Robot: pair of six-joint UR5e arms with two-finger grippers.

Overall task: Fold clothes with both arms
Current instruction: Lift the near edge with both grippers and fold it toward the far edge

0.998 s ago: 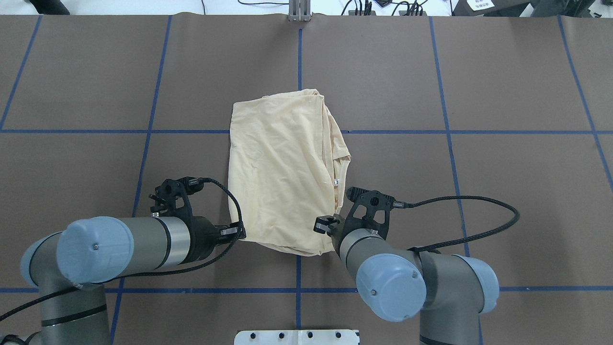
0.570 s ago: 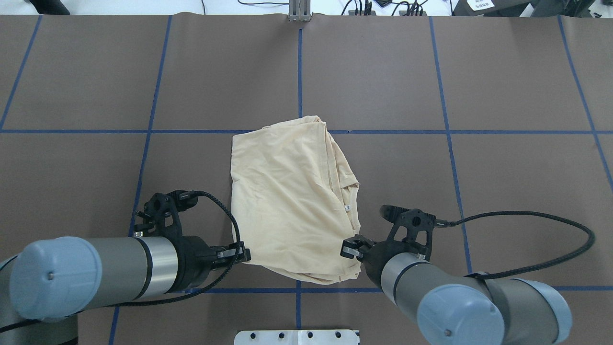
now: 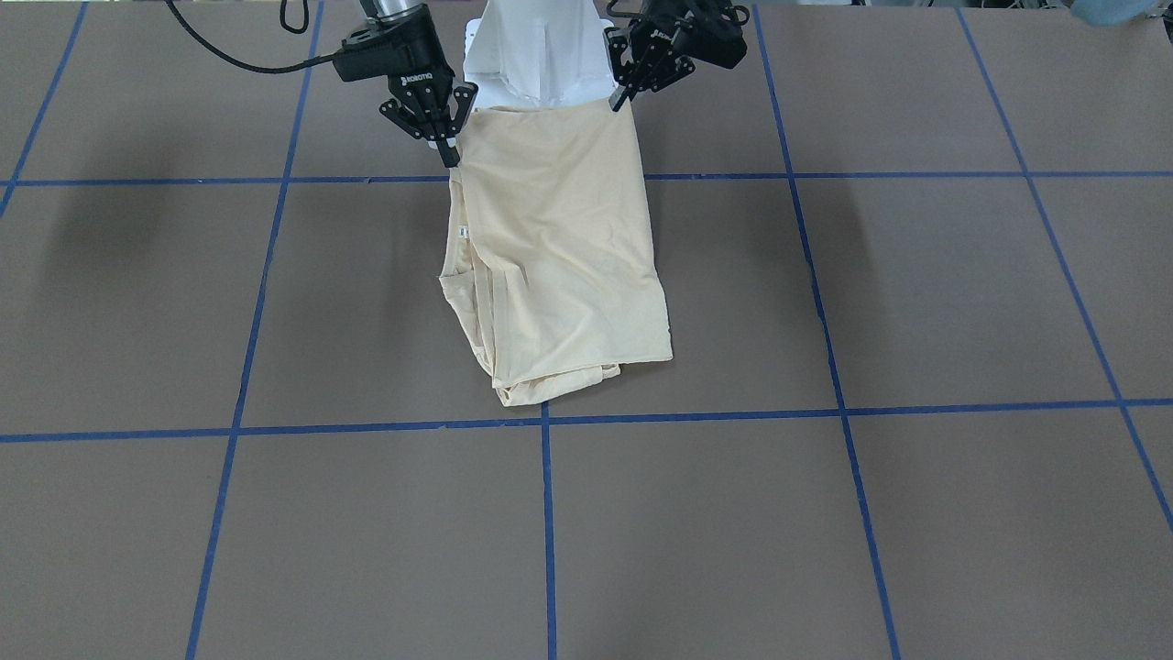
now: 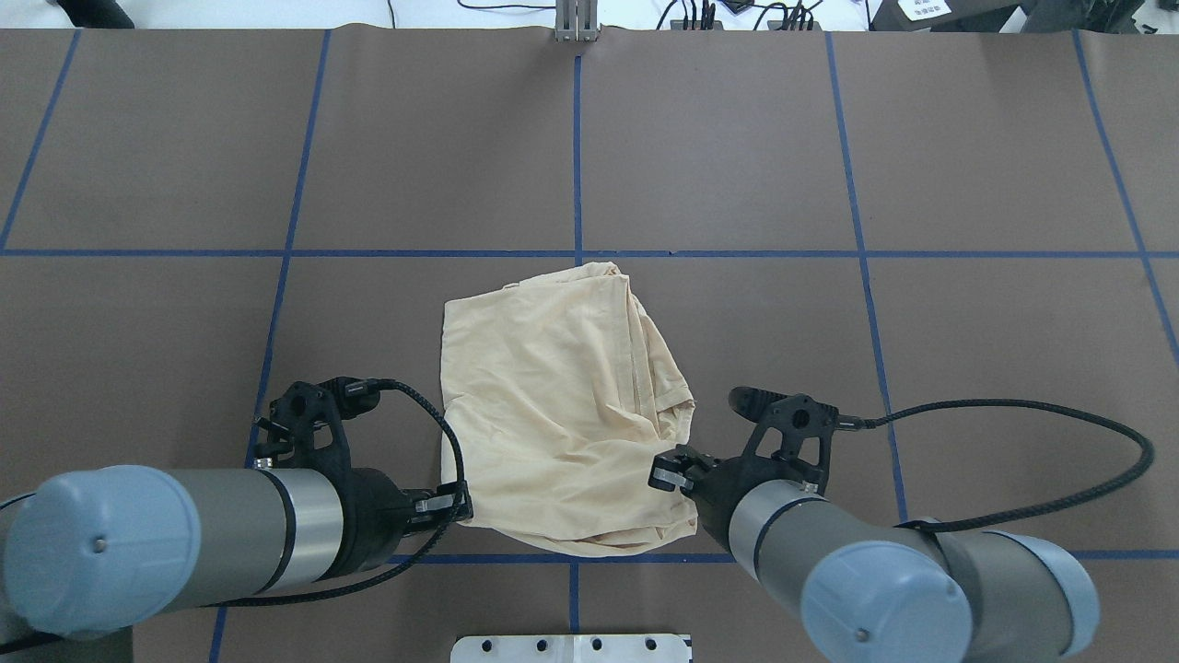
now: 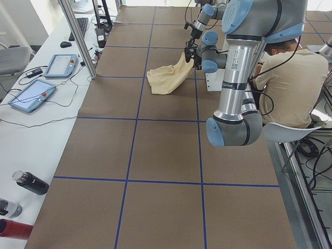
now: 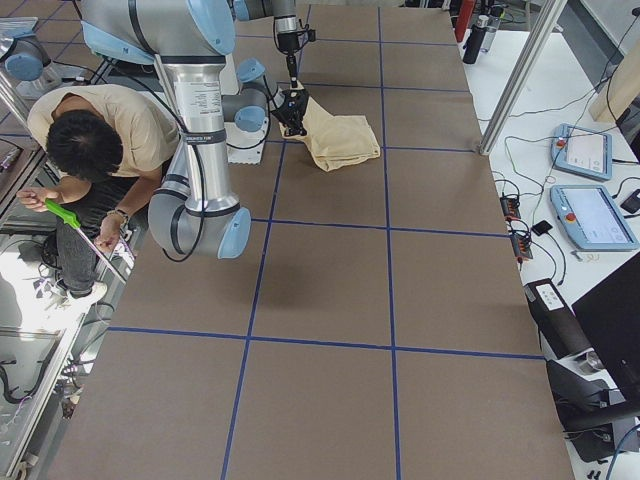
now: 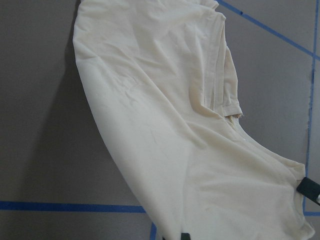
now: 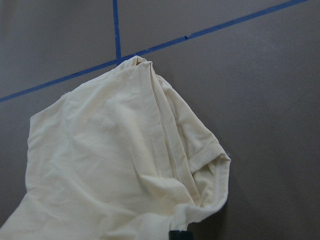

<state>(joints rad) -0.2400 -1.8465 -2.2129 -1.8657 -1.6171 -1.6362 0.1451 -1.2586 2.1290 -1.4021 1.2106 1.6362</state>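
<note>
The clothes are one pale cream-yellow shirt [image 4: 553,414], folded into a rough rectangle in the middle of the near table half. My left gripper [image 4: 461,505] is shut on its near left corner. My right gripper [image 4: 668,474] is shut on its near right corner, beside the bunched sleeve layers. In the front-facing view the shirt [image 3: 559,247] hangs taut from the left gripper [image 3: 628,92] and the right gripper [image 3: 449,151], near edge raised and far end lying on the table. No print shows. Both wrist views are filled with the shirt [image 7: 175,125] [image 8: 115,165].
Blue tape lines [image 4: 576,138] divide the brown table cover into squares. The white pedestal base [image 4: 571,647] sits at the near edge between the arms. A person [image 5: 288,78] sits beside the robot. Control tablets [image 5: 31,93] and bottles [image 5: 31,182] lie on the side bench.
Both grippers drew the shirt toward the robot's base. Its far edge slid back across the blue cross line, and the cloth now hangs taut between the grippers.
</note>
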